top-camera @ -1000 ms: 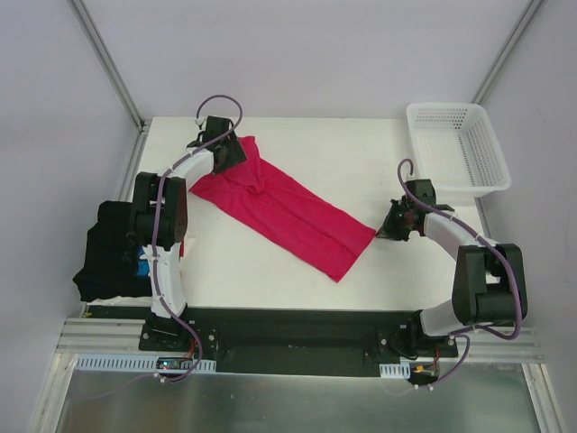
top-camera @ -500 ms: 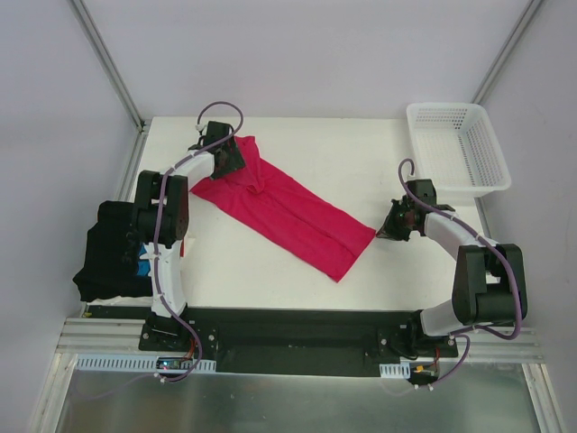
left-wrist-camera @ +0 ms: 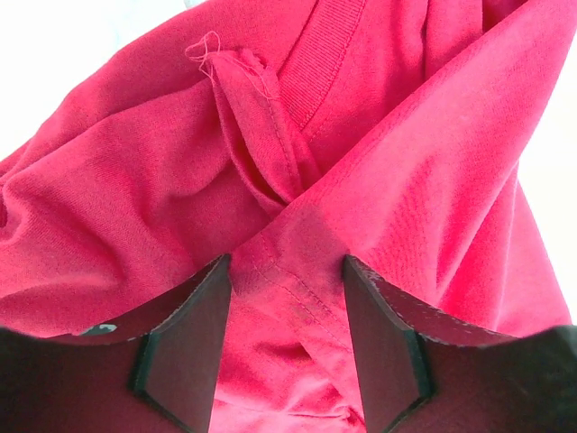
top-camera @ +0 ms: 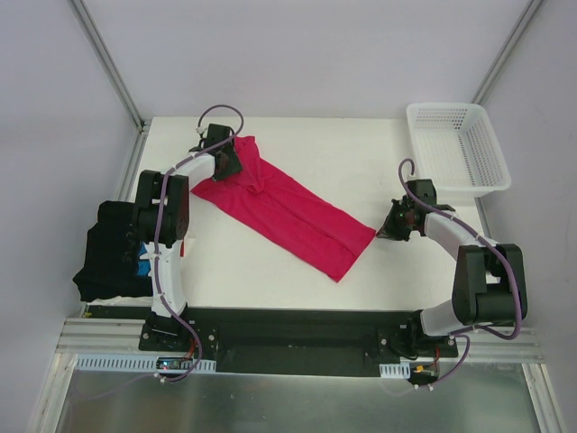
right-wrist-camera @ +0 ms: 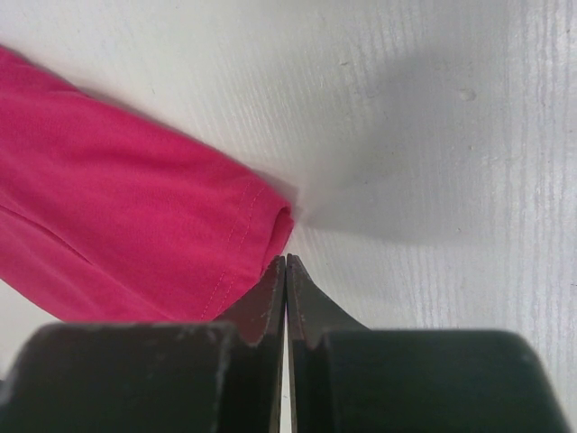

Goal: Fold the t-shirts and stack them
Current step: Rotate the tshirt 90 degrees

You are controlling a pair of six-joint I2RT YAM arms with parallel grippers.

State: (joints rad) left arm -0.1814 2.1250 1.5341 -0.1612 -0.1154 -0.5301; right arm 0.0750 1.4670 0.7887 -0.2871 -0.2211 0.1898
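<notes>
A crimson-pink t-shirt (top-camera: 279, 212), folded into a long strip, lies diagonally across the white table. Its collar end (left-wrist-camera: 315, 63) is bunched at the far left. My left gripper (top-camera: 236, 159) is down on that end. Its jaws (left-wrist-camera: 287, 266) stand open, with a hemmed fold of the pink cloth between the fingers (left-wrist-camera: 194, 334). My right gripper (top-camera: 389, 231) is shut and empty on the bare table. Its fingertips (right-wrist-camera: 286, 260) are just beside the far corner of the shirt's right end. A black t-shirt with blue print (top-camera: 108, 248) lies heaped at the left behind the left arm.
A white lattice basket (top-camera: 451, 106) stands at the far right corner of the table. The black heap hangs over the table's left edge (top-camera: 135, 180). Grey walls and metal frame posts enclose the table.
My left gripper has come down slightly onto the shirt's collar end. The shirt and the right arm have not moved.
</notes>
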